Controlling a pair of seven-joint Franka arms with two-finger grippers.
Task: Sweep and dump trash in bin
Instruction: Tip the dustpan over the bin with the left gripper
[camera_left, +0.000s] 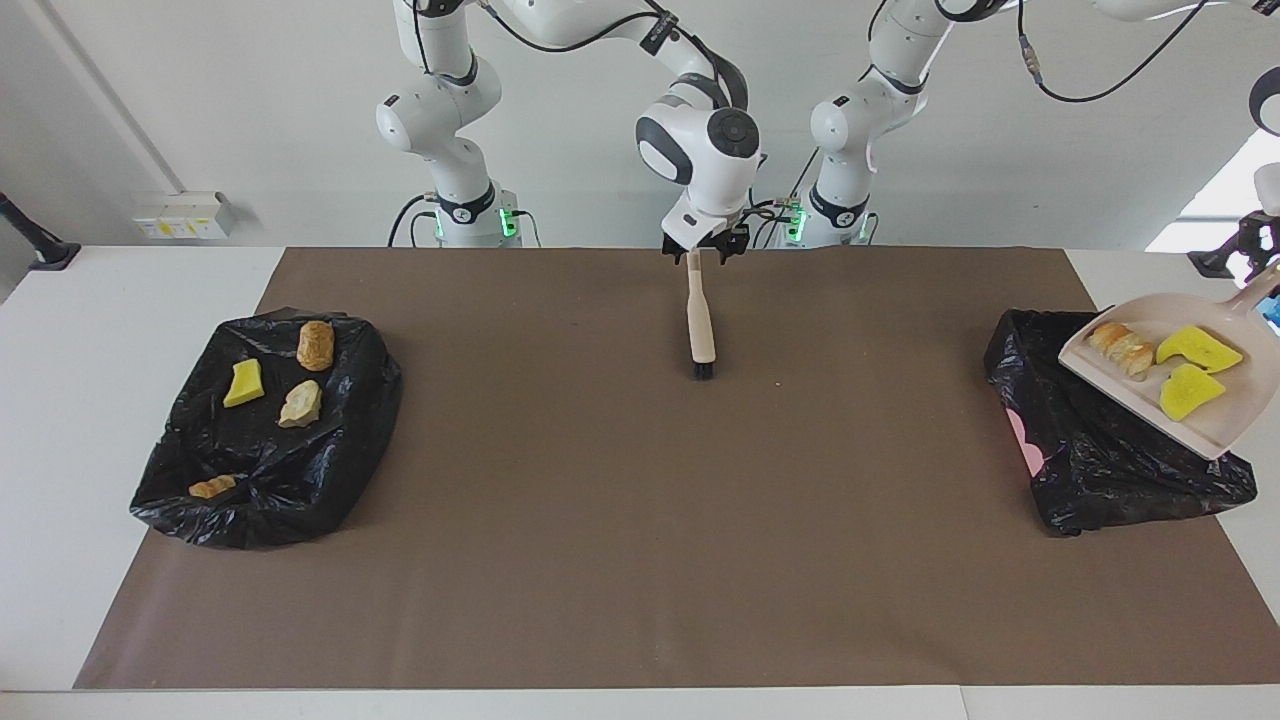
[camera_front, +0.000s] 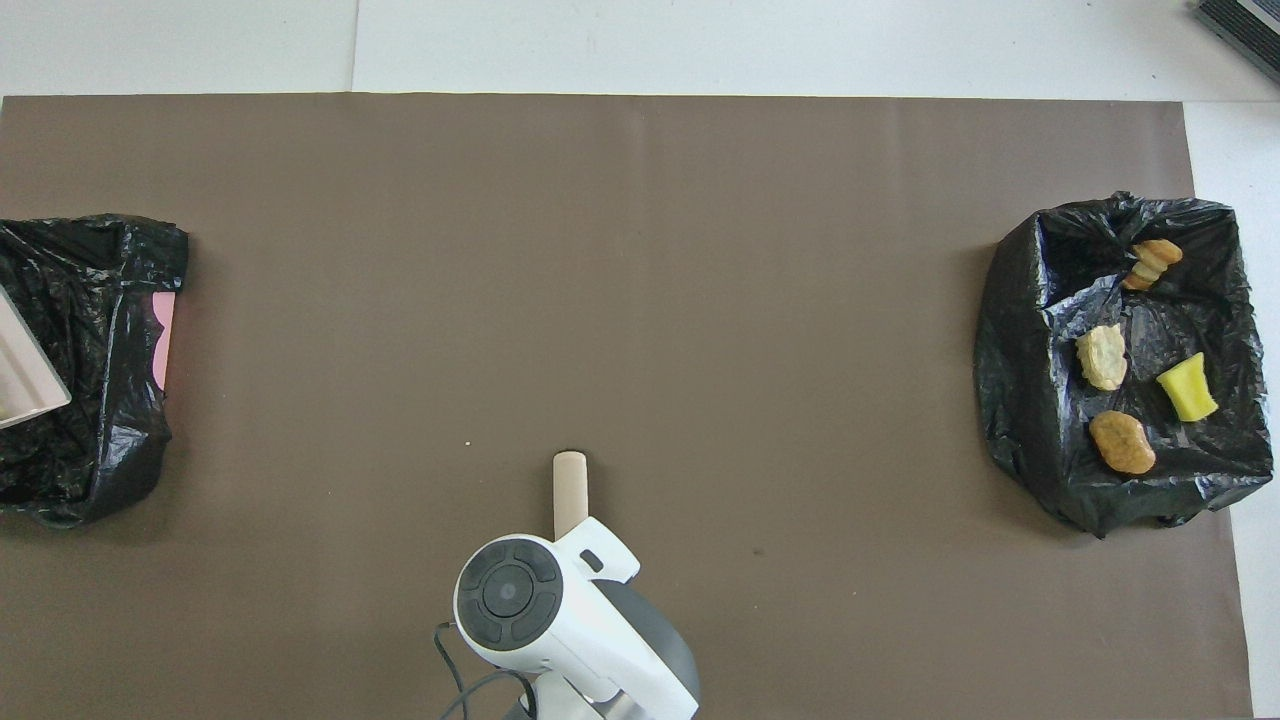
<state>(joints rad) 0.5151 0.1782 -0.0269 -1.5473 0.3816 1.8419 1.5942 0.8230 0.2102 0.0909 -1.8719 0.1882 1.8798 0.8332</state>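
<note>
Mat: a brown mat (camera_left: 600, 520) covered the table, with a bin bag at each end.
Bag at the right arm's end: this black bag (camera_left: 270, 470) lay open. Both views showed four scraps (camera_left: 300, 403) of the trash in it: one yellow chunk (camera_front: 1187, 387) and three tan or brown lumps.
Bag at the left arm's end: the second black bag (camera_left: 1110, 450) lay crumpled, with something pink (camera_front: 163, 340) showing at its edge.
Dustpan: the pale pink dustpan (camera_left: 1215, 425) hung in the air over that second bag. Its long axis ran from the raised handle down to the open lip, which faced the middle of the table. The overhead view caught only one corner of it (camera_front: 25, 385).
Brush: the hand brush (camera_left: 700, 320) lay on the mat just in front of the robots. Its long axis ran away from them, with the black bristles at the farther end. From overhead we saw only a part of the handle (camera_front: 570, 485).
Trash in the dustpan: a bread-like lump (camera_left: 1120, 348) and two yellow chunks (camera_left: 1198, 347) lay in the pan, seen in the facing view alone.
Left gripper: the left gripper (camera_left: 1258, 255) pinched the dustpan's handle at the frame's edge.
Right gripper: the right gripper (camera_left: 705, 250) hung over the brush's handle end with its fingers spread. The overhead view hid it under the wrist.
</note>
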